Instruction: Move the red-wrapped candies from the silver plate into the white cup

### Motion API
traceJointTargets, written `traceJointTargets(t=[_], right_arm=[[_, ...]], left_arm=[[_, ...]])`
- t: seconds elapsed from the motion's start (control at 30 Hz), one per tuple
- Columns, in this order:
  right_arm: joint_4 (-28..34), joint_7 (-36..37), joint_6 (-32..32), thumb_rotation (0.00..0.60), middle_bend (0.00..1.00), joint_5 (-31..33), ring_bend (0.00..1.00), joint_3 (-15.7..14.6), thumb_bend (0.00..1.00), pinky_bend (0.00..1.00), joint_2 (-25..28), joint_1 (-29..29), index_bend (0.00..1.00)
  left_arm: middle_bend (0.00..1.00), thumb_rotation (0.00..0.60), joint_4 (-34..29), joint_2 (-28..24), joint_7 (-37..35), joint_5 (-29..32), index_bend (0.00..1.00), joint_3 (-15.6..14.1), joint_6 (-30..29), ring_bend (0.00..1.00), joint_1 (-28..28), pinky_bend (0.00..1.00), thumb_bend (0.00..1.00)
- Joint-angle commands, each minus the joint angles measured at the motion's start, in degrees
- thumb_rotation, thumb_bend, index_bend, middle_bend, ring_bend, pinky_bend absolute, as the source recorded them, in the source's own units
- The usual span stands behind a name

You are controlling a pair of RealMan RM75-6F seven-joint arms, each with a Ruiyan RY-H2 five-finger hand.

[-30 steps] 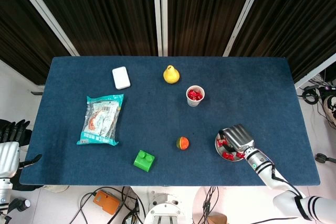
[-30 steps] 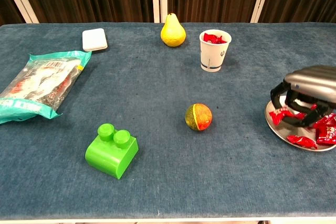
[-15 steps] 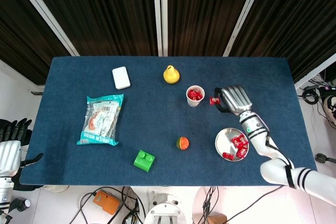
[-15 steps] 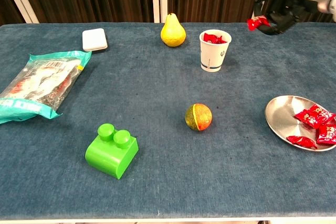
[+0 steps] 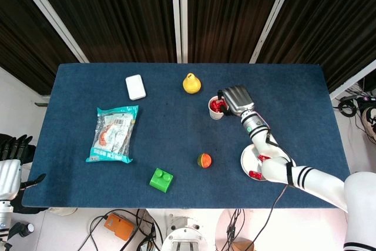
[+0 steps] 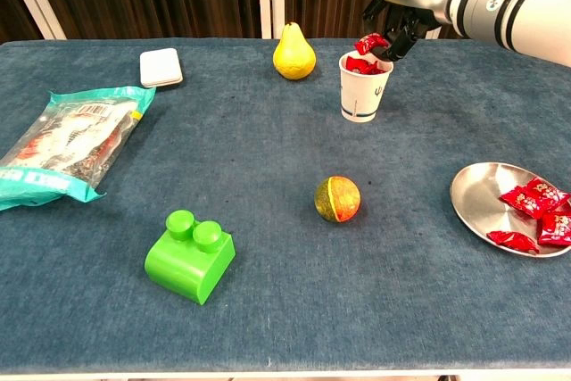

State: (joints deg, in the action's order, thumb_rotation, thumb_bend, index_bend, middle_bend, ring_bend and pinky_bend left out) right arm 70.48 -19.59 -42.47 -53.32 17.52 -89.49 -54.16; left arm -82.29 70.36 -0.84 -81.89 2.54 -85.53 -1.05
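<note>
While my left hand (image 5: pixel 10 163) idles off the table's left edge, fingers apart, holding nothing, I skip the snack bag (image 6: pixel 67 144), green brick (image 6: pixel 189 255), pear (image 6: pixel 293 52) and ball (image 6: pixel 337 199). White cup (image 6: pixel 361 95) already has red candies inside. My right hand (image 6: pixel 399 17) hovers just above its rim, pinching a red-wrapped candy (image 6: pixel 370 44). Step: the drop. Next I'd guess: part the fingers over the mouth, then return to the silver plate (image 6: pixel 473 201), far right, where more candies (image 6: pixel 535 214) remain.
</note>
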Motion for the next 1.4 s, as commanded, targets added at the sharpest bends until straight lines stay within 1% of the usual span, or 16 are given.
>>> traceJointTargets(t=[0.03,0.2,0.33,0.53,0.57,0.63,0.77,0.93,0.97,1.03,1.07,1.1,1.13,1.2,1.3,1.4], right_arm=[[-0.27,-0.37,-0.09,0.600,0.91,0.56,1.00,-0.30,0.61,1.00,-0.20,-0.36,0.55],[-0.17,-0.91,-0.09,0.600,0.91,1.39,1.00,-1.06,0.60,1.00,0.17,-0.68,0.51],[0.26,-1.11,-0.35,0.600,0.91,1.71,1.00,-1.66,0.55,1.00,0.84,-0.59,0.45],[0.91,-1.46,-0.71,0.600,0.91,2.77,1.00,-2.08,0.27,1.00,1.65,-0.67,0.39],[1.20,-1.25,-0.87,0.600,0.91,2.83,1.00,-2.02,0.25,1.00,1.88,-0.63,0.39],[1.92,-0.90,-1.61,0.600,0.91,2.58,1.00,-2.00,0.24,1.00,2.54,-0.27,0.38],[5.92,1.10,-5.47,0.600,0.91,0.57,1.00,-2.06,0.24,1.00,5.89,2.45,0.36],[14.51,3.22,-15.78,0.600,0.91,-4.63,0.99,-3.63,0.24,1.00,13.11,9.71,0.35],[16.78,3.69,-18.86,0.600,0.90,-6.43,0.95,-4.51,0.24,1.00,15.04,12.03,0.36],[19.75,4.53,-23.33,0.600,0.83,-9.20,0.84,-6.26,0.24,0.99,17.92,15.78,0.37],[21.36,5.43,-26.00,0.600,0.73,-11.10,0.73,-7.55,0.24,0.93,19.69,18.28,0.37],[22.44,6.20,-27.73,0.600,0.64,-12.47,0.61,-8.63,0.24,0.82,21.04,20.13,0.36],[23.41,7.08,-29.30,0.600,0.57,-13.68,0.53,-9.67,0.24,0.73,22.32,21.93,0.34],[25.39,9.46,-32.65,0.600,0.38,-16.32,0.28,-12.05,0.24,0.43,25.04,26.01,0.26],[27.34,13.63,-36.71,0.600,0.20,-20.20,0.08,-15.35,0.24,0.17,28.12,31.35,0.12],[27.62,16.74,-40.58,0.600,0.16,-23.14,0.03,-17.96,0.24,0.10,29.18,36.07,0.09]], left_arm=[[0.05,0.600,0.06,0.03,-0.03,-0.02,0.08,0.01,-0.05,0.00,0.02,0.00,0.00],[0.05,0.600,0.27,0.12,-0.20,0.07,0.08,0.01,-0.02,0.00,0.10,0.00,0.00],[0.05,0.600,0.41,0.23,-0.29,0.10,0.08,0.02,0.08,0.00,0.09,0.00,0.00],[0.05,0.600,0.32,0.45,-0.08,-0.01,0.08,0.15,0.00,0.00,-0.03,0.00,0.00],[0.05,0.600,0.28,0.49,-0.12,-0.03,0.08,0.14,-0.01,0.00,-0.02,0.00,0.00],[0.05,0.600,0.29,0.49,-0.12,-0.03,0.08,0.09,-0.01,0.00,0.03,0.00,0.00],[0.06,0.600,0.41,0.30,-0.34,0.11,0.08,0.18,0.13,0.00,0.00,0.00,0.00],[0.05,0.600,0.54,0.26,-0.76,-0.43,0.08,0.57,0.14,0.00,-0.59,0.00,0.00],[0.06,0.600,0.54,0.33,-0.85,-0.59,0.08,0.61,0.19,0.00,-0.74,0.00,0.00],[0.06,0.600,0.52,0.43,-0.91,-0.80,0.08,0.63,0.33,0.00,-0.97,0.00,0.00],[0.05,0.600,0.50,0.51,-0.89,-0.94,0.08,0.63,0.46,0.00,-1.14,0.00,0.00],[0.05,0.600,0.47,0.56,-0.85,-1.08,0.08,0.62,0.55,0.00,-1.28,0.00,0.00],[0.05,0.600,0.40,0.61,-0.80,-1.24,0.08,0.62,0.60,0.00,-1.42,0.00,0.00],[0.05,0.600,0.11,0.66,-0.61,-1.68,0.08,0.66,0.51,0.00,-1.69,0.00,0.00],[0.06,0.600,-0.52,0.58,-0.25,-2.23,0.08,0.67,0.18,0.00,-1.91,0.00,0.00],[0.06,0.600,-1.18,0.42,0.27,-2.45,0.08,0.66,-0.01,0.00,-2.01,0.00,0.00]])
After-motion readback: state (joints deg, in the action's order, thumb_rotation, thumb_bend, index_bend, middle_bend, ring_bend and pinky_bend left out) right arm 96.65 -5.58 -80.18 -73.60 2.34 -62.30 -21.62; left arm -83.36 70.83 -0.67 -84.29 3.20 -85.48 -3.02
